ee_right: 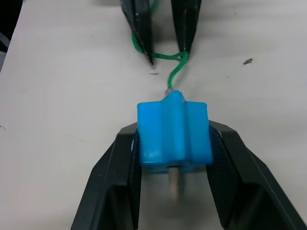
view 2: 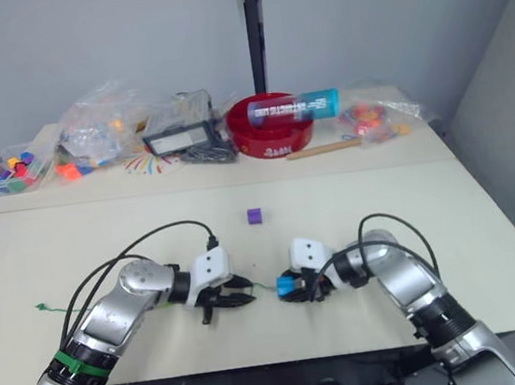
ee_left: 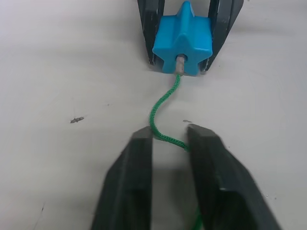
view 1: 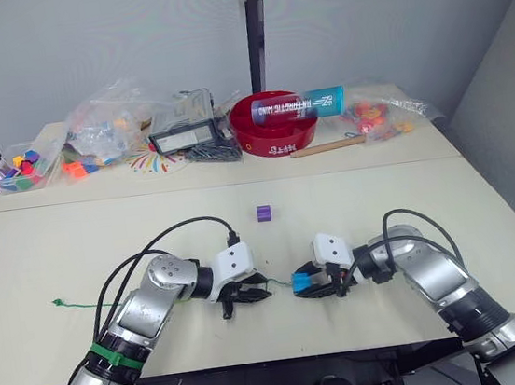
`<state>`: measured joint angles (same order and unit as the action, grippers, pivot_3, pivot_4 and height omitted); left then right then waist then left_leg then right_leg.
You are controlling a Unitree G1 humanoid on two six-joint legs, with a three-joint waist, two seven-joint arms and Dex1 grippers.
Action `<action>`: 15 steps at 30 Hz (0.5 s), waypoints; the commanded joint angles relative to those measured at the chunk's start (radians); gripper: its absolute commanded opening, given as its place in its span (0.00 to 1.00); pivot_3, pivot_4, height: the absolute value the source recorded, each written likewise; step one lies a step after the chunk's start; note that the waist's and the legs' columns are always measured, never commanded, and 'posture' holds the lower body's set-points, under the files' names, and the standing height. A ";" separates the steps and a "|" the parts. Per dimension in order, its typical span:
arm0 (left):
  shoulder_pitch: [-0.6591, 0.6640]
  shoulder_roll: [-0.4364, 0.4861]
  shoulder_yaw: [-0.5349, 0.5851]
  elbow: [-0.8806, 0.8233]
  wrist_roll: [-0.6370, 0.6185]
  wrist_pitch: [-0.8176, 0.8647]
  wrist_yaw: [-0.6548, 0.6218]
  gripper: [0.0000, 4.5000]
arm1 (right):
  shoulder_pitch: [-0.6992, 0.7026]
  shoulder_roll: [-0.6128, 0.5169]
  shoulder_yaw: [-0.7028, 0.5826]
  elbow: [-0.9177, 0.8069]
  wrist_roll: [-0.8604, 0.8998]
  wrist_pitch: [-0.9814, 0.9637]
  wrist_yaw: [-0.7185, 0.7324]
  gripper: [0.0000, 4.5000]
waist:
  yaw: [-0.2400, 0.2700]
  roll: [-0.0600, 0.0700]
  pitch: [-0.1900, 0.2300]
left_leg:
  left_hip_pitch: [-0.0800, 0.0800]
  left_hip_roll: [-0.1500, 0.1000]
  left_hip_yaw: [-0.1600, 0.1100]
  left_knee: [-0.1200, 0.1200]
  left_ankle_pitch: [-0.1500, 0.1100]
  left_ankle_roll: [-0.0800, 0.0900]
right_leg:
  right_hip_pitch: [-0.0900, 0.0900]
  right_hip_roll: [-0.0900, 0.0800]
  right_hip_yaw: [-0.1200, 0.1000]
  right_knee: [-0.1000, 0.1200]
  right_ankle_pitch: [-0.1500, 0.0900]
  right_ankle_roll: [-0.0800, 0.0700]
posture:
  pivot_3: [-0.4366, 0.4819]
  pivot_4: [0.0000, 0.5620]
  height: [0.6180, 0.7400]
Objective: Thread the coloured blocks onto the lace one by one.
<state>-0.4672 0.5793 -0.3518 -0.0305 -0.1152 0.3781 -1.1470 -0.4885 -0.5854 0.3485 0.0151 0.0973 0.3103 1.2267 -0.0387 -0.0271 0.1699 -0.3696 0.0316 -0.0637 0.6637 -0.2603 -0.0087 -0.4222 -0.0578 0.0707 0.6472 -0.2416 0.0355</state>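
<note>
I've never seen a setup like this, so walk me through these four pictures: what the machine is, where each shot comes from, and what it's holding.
It is a two-armed humanoid robot at a pale table. Two pictures come from its head, looking down; the other two come from cameras on each wrist. The right gripper is shut on a blue block, with the green lace fed through it, its pale tip poking out. The left gripper has its fingers open around the lace. A purple block lies farther back; bags of toys and a red bowl sit behind.

Along the far edge of the pale table (view 1: 77,252) we see a red round bowl (view 1: 273,125), clear plastic bags of toy pieces (view 1: 104,127), and a wooden stick (view 1: 327,147).
</note>
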 commanded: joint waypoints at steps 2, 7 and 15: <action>-0.001 -0.012 -0.020 0.013 0.014 -0.006 0.006 0.00 | 0.015 -0.015 0.000 -0.034 0.005 0.009 0.003 0.30 | 0.000 0.000 0.000 | 0.000 0.000 0.000 0.000 0.000 0.000 | 0.000 0.000 0.000 0.000 0.000 0.000 | 0.48 0.27 0.92; -0.007 -0.018 -0.015 -0.002 0.004 -0.004 0.002 0.00 | 0.019 -0.014 0.004 -0.043 0.006 0.014 -0.001 0.30 | 0.001 0.000 0.000 | 0.000 0.000 0.000 0.000 0.000 0.000 | 0.000 0.000 0.000 0.000 0.000 0.000 | 0.48 0.27 0.92; -0.024 -0.027 -0.028 -0.043 -0.004 0.006 -0.011 0.00 | 0.011 -0.001 0.020 -0.038 -0.009 0.019 -0.016 0.30 | -0.001 0.000 0.000 | 0.000 0.000 0.000 0.000 0.000 0.000 | 0.000 0.000 0.000 0.000 0.000 0.000 | 0.48 0.27 0.92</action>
<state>-0.4727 0.5588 -0.3722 -0.0370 -0.1163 0.3819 -1.1501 -0.4773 -0.5879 0.3517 -0.0070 0.0948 0.3191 1.2146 -0.0394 -0.0271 0.1699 -0.3695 0.0317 -0.0637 0.6637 -0.2603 -0.0087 -0.4221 -0.0577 0.0708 0.6472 -0.2416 0.0355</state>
